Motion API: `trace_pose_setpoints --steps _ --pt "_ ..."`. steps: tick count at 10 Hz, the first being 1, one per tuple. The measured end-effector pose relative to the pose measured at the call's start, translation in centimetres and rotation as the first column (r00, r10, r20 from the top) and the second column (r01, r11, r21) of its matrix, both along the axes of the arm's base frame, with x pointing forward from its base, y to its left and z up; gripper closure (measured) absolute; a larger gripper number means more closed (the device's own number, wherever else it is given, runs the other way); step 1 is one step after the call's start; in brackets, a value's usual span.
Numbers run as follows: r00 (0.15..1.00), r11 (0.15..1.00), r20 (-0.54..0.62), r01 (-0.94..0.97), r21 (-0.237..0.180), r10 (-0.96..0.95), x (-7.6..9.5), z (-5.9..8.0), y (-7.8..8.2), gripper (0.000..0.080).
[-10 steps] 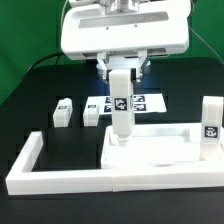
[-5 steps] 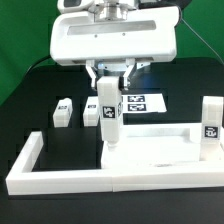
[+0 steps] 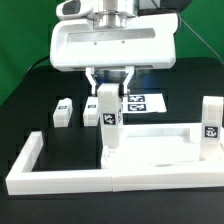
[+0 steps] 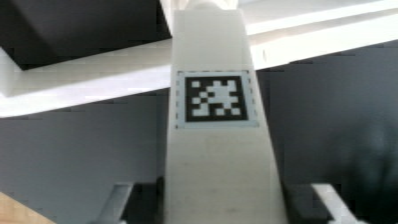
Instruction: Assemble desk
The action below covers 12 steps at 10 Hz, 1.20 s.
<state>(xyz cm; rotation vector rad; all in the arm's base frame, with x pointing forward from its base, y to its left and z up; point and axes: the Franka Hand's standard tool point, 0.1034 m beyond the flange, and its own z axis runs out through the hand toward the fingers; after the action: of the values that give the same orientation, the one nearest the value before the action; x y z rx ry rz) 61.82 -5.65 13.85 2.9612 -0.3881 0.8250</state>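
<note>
Gripper [image 3: 109, 96] is shown closed on a tagged leg [image 3: 109, 122], held upright with its lower end at a corner of the desk top [image 3: 158, 148], apparently for fitting there. The top is lodged inside the border frame [image 3: 60, 178], seemingly for bracing.

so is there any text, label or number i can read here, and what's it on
no readable words, numbers or brands.
only patterned square tags, no text: on the leg in the gripper, three other legs, and the marker board.

The marker board [image 3: 142, 101] lies on the black table [image 3: 30, 112] behind the white frame [image 3: 60, 181].
</note>
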Motion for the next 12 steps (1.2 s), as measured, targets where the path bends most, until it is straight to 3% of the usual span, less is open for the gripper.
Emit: trace_pose_setpoints --steps 5,10,11,12 --pt "1.0 1.0 0.014 -0.007 -0.019 0.007 -0.3 -1.4 0.2 0.0512" --pt "0.999 0.999 0.045 -0.008 -0.034 0.01 -0.5 -1.5 0.2 0.0512" --pt "0.999 0.999 0.045 -0.009 -0.034 0.01 -0.5 -1.5 0.2 0.0315" --pt "0.999 0.999 0.045 -0.009 -0.034 0.01 -0.5 -1.5 0.2 0.0315"
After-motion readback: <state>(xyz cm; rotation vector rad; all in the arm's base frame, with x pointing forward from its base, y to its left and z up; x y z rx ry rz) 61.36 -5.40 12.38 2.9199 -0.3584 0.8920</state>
